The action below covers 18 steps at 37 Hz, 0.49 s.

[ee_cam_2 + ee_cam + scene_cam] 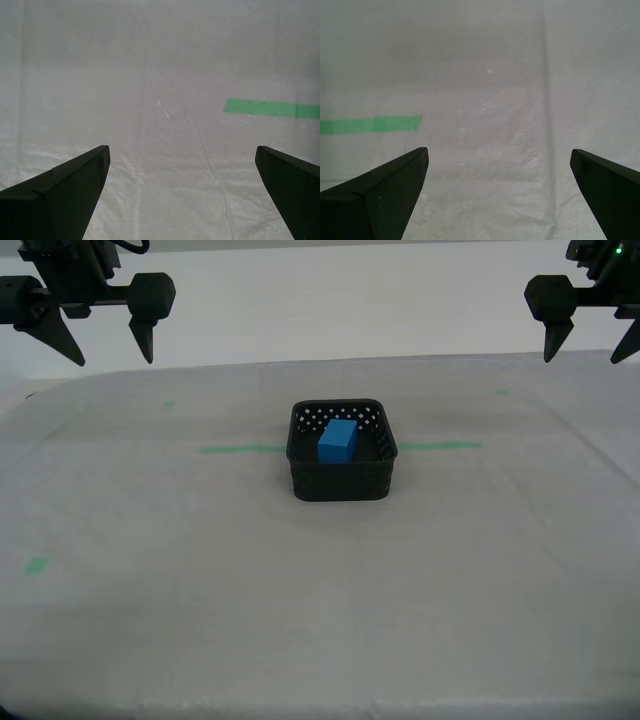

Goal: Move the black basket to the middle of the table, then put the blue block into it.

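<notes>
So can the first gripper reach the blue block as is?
Probably yes: my first gripper is open and empty, and the blue block lies uncovered in the open-topped black basket.

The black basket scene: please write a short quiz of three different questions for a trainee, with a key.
1. True or false: the blue block lies inside the black basket.
2. Multiple choice: the green tape line on the table is seen, in the exterior view: A) in front of the basket only; B) on both sides of the basket; C) nowhere.
3. Fill in: my first gripper and my second gripper are both ____, holding nothing.

Key: 1 true; 2 B; 3 open.
</notes>
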Tool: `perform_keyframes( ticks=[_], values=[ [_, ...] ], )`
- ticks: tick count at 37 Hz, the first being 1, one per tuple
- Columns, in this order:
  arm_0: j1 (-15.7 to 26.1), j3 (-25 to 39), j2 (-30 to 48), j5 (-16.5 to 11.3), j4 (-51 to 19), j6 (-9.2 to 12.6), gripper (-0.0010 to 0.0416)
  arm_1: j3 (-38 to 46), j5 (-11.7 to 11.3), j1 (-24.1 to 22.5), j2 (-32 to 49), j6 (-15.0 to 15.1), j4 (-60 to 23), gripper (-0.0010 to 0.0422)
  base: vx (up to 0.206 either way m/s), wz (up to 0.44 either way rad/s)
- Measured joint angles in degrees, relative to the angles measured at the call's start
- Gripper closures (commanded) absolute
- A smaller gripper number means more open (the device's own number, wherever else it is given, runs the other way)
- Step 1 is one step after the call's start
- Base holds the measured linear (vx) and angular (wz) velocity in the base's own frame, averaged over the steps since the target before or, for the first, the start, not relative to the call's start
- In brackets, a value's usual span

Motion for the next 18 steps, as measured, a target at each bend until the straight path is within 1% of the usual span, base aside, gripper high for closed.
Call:
perform_keyframes(
  ticks=[18],
  values=[
    [0.02,0.00,0.00,0.00,0.00,0.00,0.0007,0.00,0.00,0.00,0.00,0.00,0.00,0.0012,0.000,0.000]
  ],
)
